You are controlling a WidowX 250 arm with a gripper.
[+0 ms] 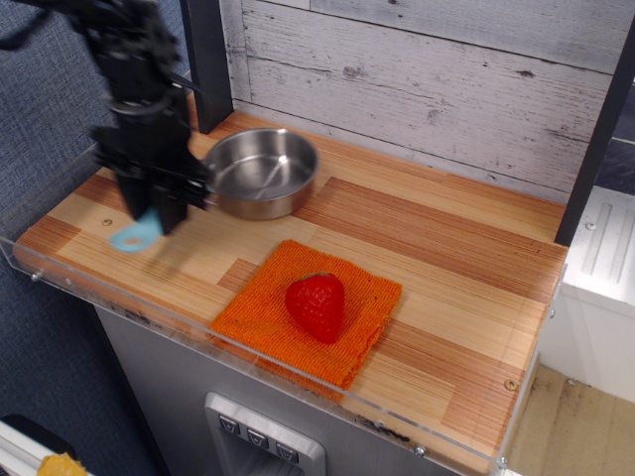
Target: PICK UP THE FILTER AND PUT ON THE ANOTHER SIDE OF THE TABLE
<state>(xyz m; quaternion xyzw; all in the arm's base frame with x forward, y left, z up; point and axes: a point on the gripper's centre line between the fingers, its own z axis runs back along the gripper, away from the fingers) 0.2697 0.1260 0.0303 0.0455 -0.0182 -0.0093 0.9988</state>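
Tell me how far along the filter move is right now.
Done: the filter is picked up; its light-blue handle end hangs out below the gripper, seemingly above the table. In hand: the arm is carrying it near the left end, in front of the steel pan. Left: crossing past the orange cloth and strawberry and setting it down on the right side.

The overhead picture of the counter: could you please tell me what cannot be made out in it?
- Filter: only its rounded handle end shows; the gripper hides the bristles.
- Jaws: motion blur; the grip is unclear.
- Pan: the arm covers its wire handle.
- Strawberry: its far side is hidden.
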